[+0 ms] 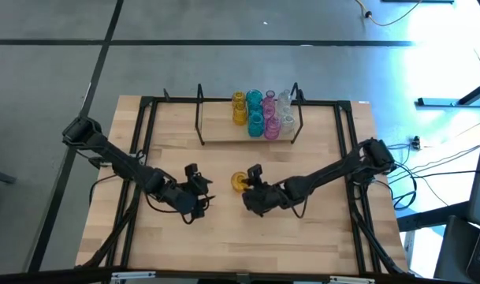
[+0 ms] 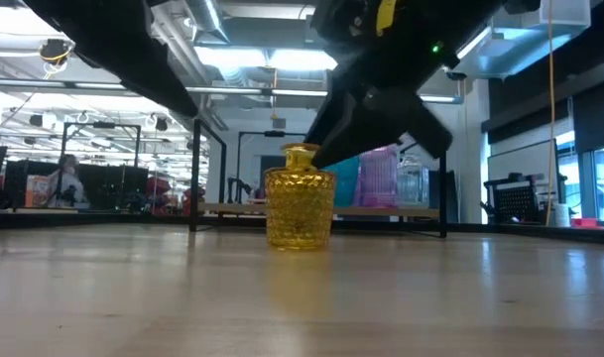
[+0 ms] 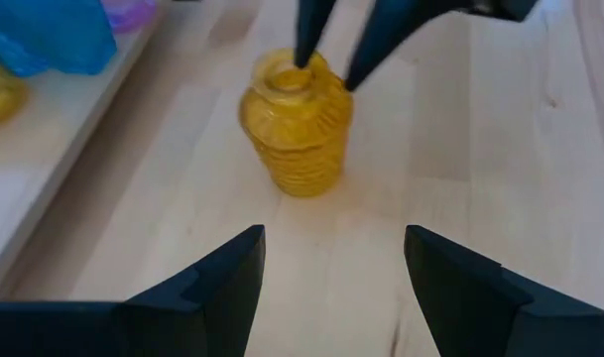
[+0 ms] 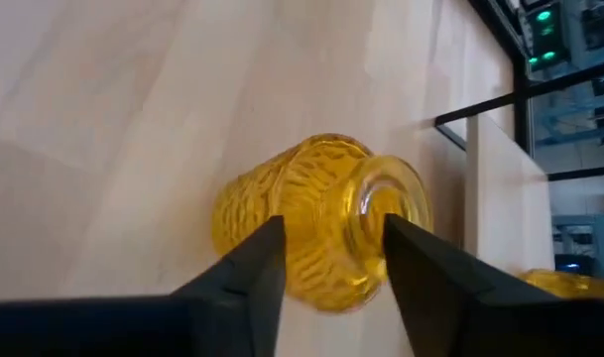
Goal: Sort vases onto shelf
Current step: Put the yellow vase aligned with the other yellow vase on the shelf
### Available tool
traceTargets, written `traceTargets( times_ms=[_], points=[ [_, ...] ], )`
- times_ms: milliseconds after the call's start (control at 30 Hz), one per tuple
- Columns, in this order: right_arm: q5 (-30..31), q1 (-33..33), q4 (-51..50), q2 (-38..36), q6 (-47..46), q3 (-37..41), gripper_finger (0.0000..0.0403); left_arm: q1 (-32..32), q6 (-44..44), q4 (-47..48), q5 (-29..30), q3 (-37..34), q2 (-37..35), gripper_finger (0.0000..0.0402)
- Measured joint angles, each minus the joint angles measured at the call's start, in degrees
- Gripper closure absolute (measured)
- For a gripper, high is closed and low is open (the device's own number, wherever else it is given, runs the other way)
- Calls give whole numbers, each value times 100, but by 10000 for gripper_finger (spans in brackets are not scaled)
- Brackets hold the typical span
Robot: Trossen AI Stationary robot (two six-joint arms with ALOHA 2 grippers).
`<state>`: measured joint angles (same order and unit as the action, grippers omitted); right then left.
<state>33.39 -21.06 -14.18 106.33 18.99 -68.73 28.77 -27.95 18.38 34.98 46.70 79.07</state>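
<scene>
A small ribbed yellow glass vase [image 1: 239, 182] was found upright on the bare wooden counter [image 1: 224, 244], near its middle and well short of the low light-wood shelf with black wire uprights [image 1: 220, 136] at the far edge. The right tool [image 4: 331, 258] was placed at the vase's neck, one finger on either side; the fingers appeared parted, and it could not be told whether the glass was gripped or merely straddled. The left tool [image 3: 331, 283] was held partly open and empty, just beside the vase on the counter, aimed at it.

Seven or so translucent vases in yellow, teal, pink and clear [image 1: 263, 114] were already grouped on the right half of the shelf.

Judgement: the last loose vase was being released, at a set-down or hand-over point between the two arms. The next move was judged to call for a firm closure on the neck or body, a straight lift clear of the counter, and placement in a free spot on the shelf without the standing vases being knocked.
</scene>
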Motion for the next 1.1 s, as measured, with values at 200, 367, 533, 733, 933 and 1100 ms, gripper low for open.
traceTargets(
  times_ms=[200, 367, 533, 733, 933, 1100],
  points=[
    [-6, -354, -762, -384, -774, 4, 216, -133, 92, -287, 303, 0, 78, 154],
    [12, -776, -1612, -583, -1783, 13, 215, -440, 492, -1301, 16, 2, 550, 121],
    [157, -1117, -1530, -585, -2502, 540, 216, -811, 904, -2388, -511, 2, 1018, 107],
    [311, -1306, -485, -585, -3584, 1582, 216, -1146, 916, -2677, -593, 2, 1106, 107],
    [407, -1397, 950, -585, -3790, 2418, 216, -1357, 1394, -3374, -609, 12, 1308, 107],
    [400, -1379, 1163, -585, -3874, 2574, 216, -1349, 1613, -3765, -664, 4, 1666, 107]
  ],
)
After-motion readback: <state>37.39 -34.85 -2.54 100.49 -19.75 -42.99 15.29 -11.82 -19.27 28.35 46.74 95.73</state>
